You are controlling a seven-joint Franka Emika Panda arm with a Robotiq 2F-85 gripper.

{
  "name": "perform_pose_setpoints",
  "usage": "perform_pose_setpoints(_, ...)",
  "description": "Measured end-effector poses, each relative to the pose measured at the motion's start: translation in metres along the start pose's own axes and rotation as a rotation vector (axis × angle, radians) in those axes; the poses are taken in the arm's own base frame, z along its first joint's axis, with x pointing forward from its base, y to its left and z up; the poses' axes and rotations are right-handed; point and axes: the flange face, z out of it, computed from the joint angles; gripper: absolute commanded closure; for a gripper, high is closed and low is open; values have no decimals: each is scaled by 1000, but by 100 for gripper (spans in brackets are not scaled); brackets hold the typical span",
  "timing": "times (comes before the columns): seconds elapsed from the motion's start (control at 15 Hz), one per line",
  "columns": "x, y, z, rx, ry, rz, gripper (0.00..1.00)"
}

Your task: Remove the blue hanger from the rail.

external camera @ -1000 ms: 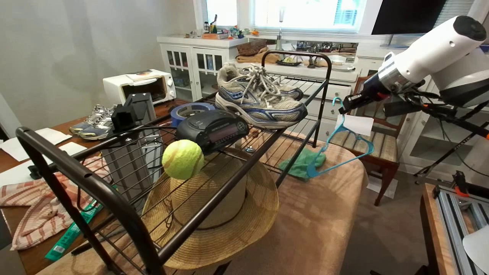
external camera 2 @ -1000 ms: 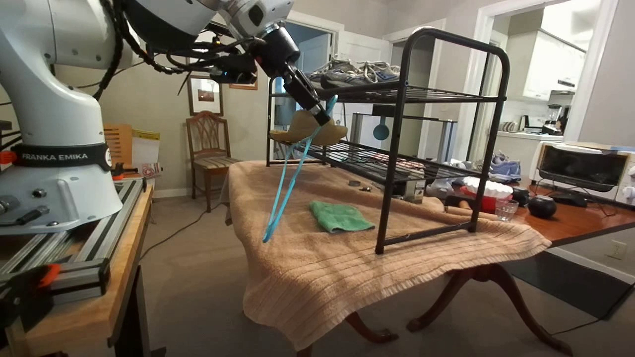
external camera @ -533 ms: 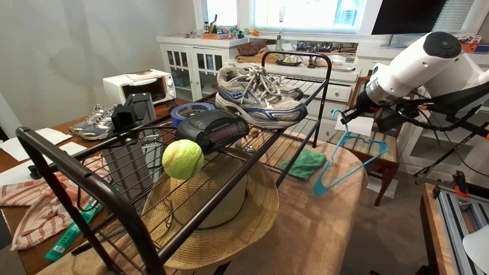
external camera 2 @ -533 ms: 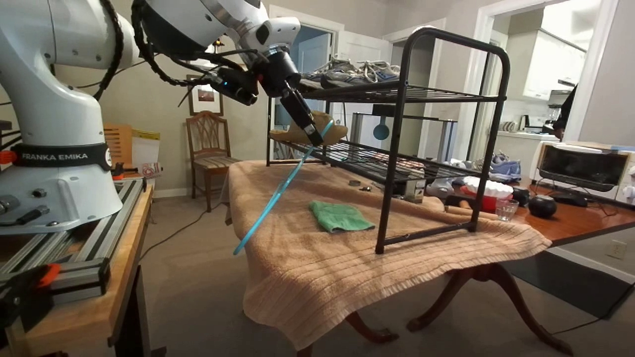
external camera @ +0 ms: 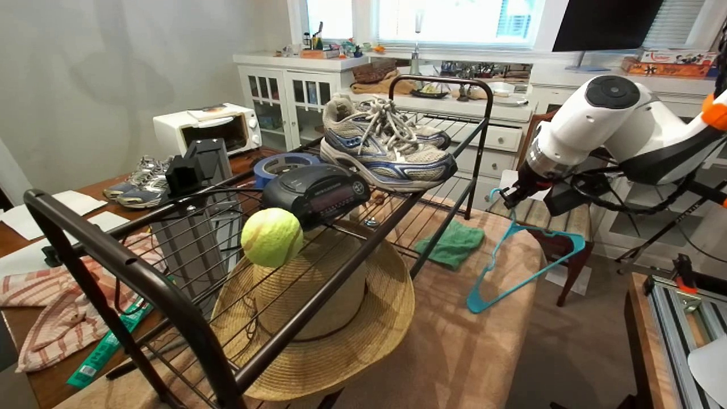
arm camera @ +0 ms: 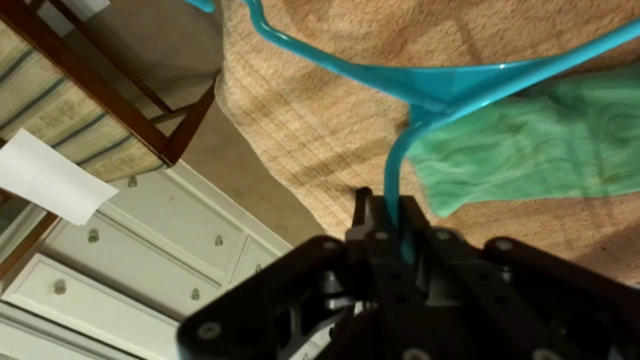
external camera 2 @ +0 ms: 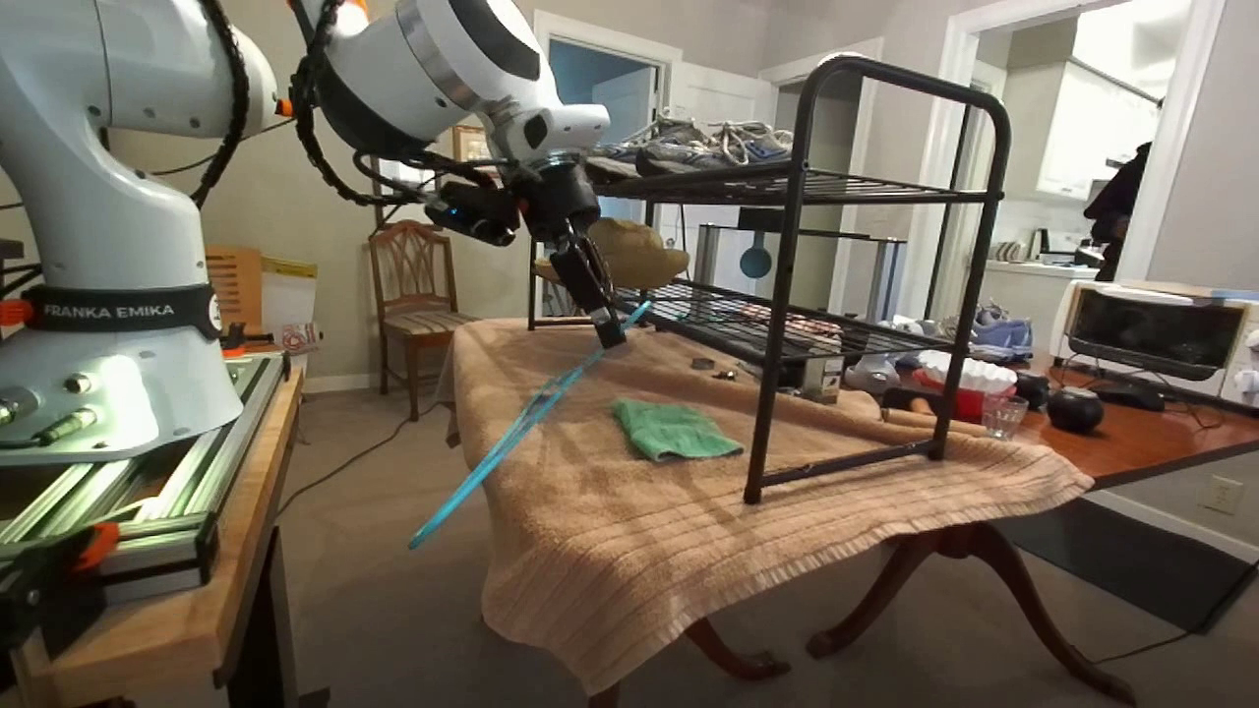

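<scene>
The blue hanger (external camera: pixel 477 300) hangs tilted from my gripper (external camera: pixel 507 199), over the side of the towel-covered table. In an exterior view the hanger (external camera 2: pixel 504 447) slants down past the table edge, and my gripper (external camera 2: pixel 612 334) points downward beside the rack. In the wrist view the hook's stem of the hanger (arm camera: pixel 440 82) runs between the fingertips of my gripper (arm camera: pixel 391 202), which are shut on it. The hook's end sticks out beyond the fingers. The dark metal rack (external camera: pixel 335 278), with its rails, stands apart from the hanger; it also shows in an exterior view (external camera 2: pixel 784 295).
Shoes (external camera: pixel 392 142), a clock radio (external camera: pixel 315 193) and a tennis ball (external camera: pixel 272 237) sit on the rack's top. A straw hat (external camera: pixel 341 352) is below. A green cloth (external camera 2: pixel 674 430) lies on the tan towel (external camera 2: pixel 590 551) under the hanger. A chair (external camera 2: pixel 408 295) stands beyond the table.
My gripper has moved down with the hanger in it, away from the rack's upper level. The hanger has tilted, its lower end swinging outward past the table edge.
</scene>
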Motion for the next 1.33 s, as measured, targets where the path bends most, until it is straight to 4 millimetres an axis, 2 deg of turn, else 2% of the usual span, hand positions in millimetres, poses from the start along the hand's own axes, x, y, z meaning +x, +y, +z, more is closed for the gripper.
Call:
perform_pose_setpoints(0.2, 6, -2, 15, 22, -64, 55, 98)
perform_pose_setpoints(0.4, 21, -4, 21, 48, -80, 97, 98)
perform_pose_setpoints(0.87, 68, 0, 13, 56, -20, 171, 98)
perform_pose_setpoints(1.33, 84, -1, 14, 75, -7, 172, 98)
